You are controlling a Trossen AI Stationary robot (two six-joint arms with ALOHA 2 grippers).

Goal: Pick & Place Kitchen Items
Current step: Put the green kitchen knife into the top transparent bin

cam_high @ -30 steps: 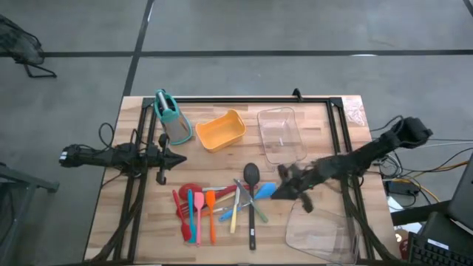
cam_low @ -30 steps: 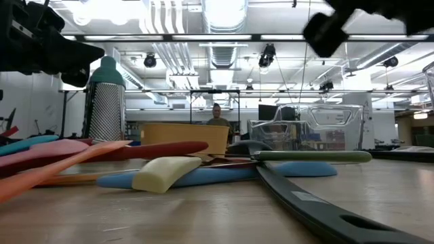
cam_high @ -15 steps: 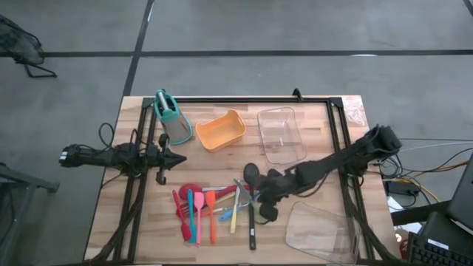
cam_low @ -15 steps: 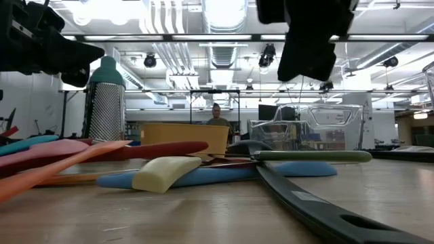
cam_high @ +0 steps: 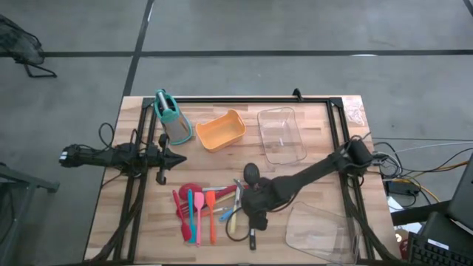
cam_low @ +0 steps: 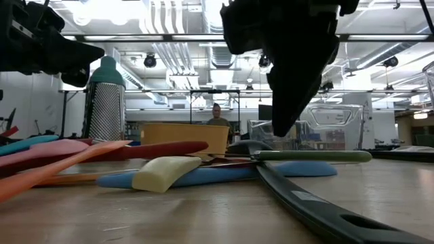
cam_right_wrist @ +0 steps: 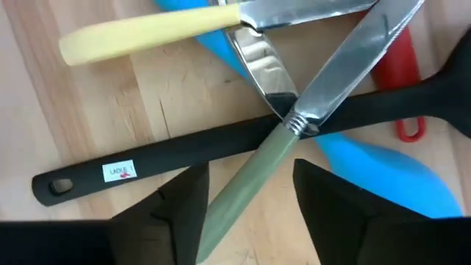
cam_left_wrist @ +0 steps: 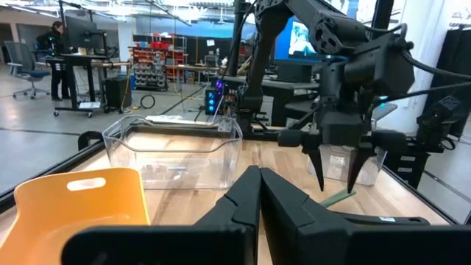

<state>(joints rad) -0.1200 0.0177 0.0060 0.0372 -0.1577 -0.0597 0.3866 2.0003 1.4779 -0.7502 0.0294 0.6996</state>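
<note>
The right end effector [cam_right_wrist: 246, 210] hangs low over the utensil pile at the near middle of the bench [cam_high: 140, 222], its fingers spread wide and holding nothing. Between them lies the green handle of a table knife [cam_right_wrist: 250, 188], whose blade crosses over the black ladle [cam_right_wrist: 221, 151]; my guess is that the knife is the piece about to be taken. A second knife with a pale yellow handle [cam_right_wrist: 147, 33] lies just beyond, over a blue spatula [cam_right_wrist: 383, 165], and a red handle end [cam_right_wrist: 401, 81] shows to one side.

The left end effector [cam_left_wrist: 257, 191] waits at the left side of the bench, fingers pressed together and empty.

Progress looks close to nil. The orange tub [cam_high: 220, 131] and the clear tray [cam_high: 281, 134] at the far middle appear to hold nothing, as does the second clear tray [cam_high: 321, 229] at the near right; every utensil I can see lies in the pile.

Counting from overhead: one black ladle, two knives, roughly four red, pink, teal and orange spatulas or spoons side by side left of the ladle, and one or two blue pieces, overlapped too much for a firm total. One grater [cam_high: 171, 118] stands at the far left.
</note>
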